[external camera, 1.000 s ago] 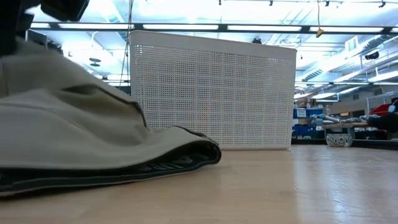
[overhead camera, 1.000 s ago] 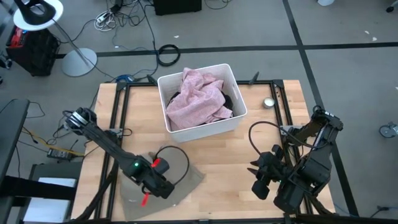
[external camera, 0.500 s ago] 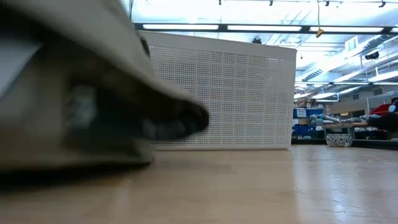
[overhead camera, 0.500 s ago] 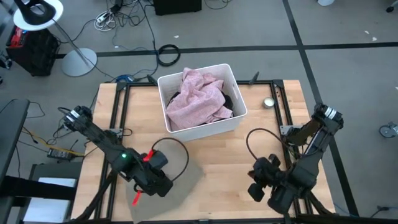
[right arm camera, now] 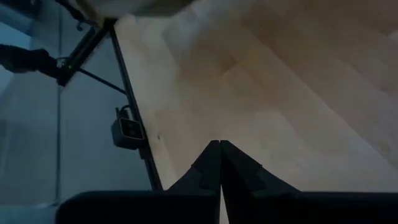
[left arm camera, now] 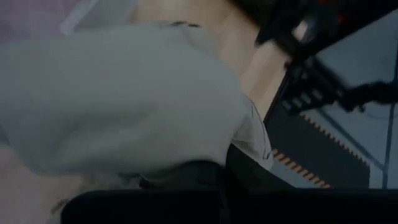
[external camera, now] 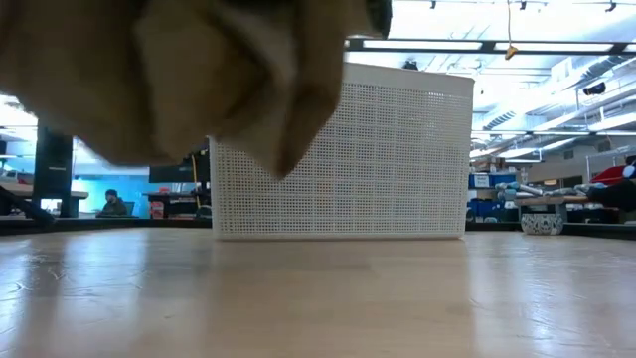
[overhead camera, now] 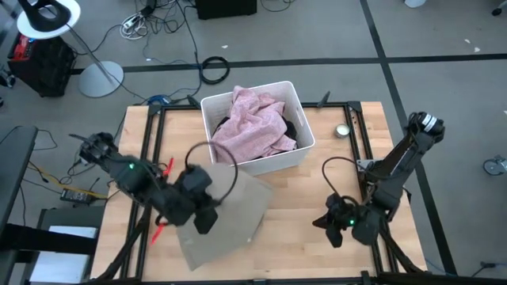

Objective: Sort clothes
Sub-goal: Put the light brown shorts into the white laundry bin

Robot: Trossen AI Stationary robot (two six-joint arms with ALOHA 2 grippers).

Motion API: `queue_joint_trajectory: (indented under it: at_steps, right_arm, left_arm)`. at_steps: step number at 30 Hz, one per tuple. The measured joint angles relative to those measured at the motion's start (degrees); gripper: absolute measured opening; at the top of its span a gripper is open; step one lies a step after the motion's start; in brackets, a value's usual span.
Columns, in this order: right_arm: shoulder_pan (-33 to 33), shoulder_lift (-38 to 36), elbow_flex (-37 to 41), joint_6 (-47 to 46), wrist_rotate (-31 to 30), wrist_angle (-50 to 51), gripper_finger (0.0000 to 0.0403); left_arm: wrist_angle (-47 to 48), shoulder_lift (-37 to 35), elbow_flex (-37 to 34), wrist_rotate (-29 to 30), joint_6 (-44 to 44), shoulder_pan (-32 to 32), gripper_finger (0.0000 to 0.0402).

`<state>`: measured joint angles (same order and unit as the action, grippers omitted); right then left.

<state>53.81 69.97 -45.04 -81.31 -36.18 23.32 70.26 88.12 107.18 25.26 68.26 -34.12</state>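
Note:
My left gripper [overhead camera: 202, 220] is shut on the large beige garment [overhead camera: 234, 214] near the table's middle, just in front of the white bin [overhead camera: 305, 150]. The garment also shows in the low view [external camera: 199, 70], hanging above the tabletop, and fills the left wrist view [left arm camera: 124, 99]. A pink garment [overhead camera: 253, 127] lies heaped in the bin with something black [overhead camera: 291, 127] beside it. My right gripper [overhead camera: 329, 226] is shut and empty, low over the table's near right; its closed fingertips show in the right wrist view [right arm camera: 219, 155]. My left gripper holds the beige garment at its left part [overhead camera: 207, 207], coming from above. The cloth drapes over the fingers in the left wrist view and hides the place of contact. The garment hangs below the gripper, slack and bunched, clear of the tabletop in the low view.
A small round metal object [overhead camera: 342, 131] lies at the table's far right. Black frame rails [overhead camera: 150, 150] run along the table's edges. Bare wood [overhead camera: 301, 198] lies between the bin and my right gripper.
My left gripper has gone up and toward the bin with the beige garment. The garment was partly raised, its lower part resting on the table's near left, and now hangs lifted clear of the table. My right gripper has gone down toward the table.

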Motion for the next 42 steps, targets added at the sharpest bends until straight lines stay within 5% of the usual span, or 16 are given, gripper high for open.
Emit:
queue_joint_trajectory:
  at_steps: [5, 13, 30, 36, 42]
  right_arm:
    - [-0.82, -2.27, 7.82, 0.96, 0.02, -9.88, 0.0004]
    - [-2.62, -2.07, 10.35, 3.57, 0.03, -12.99, 0.0003]
    - [-11.76, -2.05, 10.35, 8.03, -0.09, -14.54, 0.0002]
    - [-16.78, -2.05, 10.35, 8.38, -0.17, -14.52, 0.0003]
    - [-22.14, -2.02, 10.35, 10.57, -0.21, -14.50, 0.0003]
  left_arm:
    - [-0.81, 0.00, 5.67, 1.60, -7.64, 5.47, 0.0000]
    - [-18.36, 0.00, 10.40, 0.44, -28.71, 17.39, 0.0000]
    - [-39.50, 0.39, 12.30, -23.82, -51.79, 48.75, 0.0000]
    - [-34.30, 0.39, 12.11, -34.21, -54.89, 56.44, 0.0000]
    - [-18.34, 3.61, 11.55, -36.13, -72.57, 57.74, 0.0000]
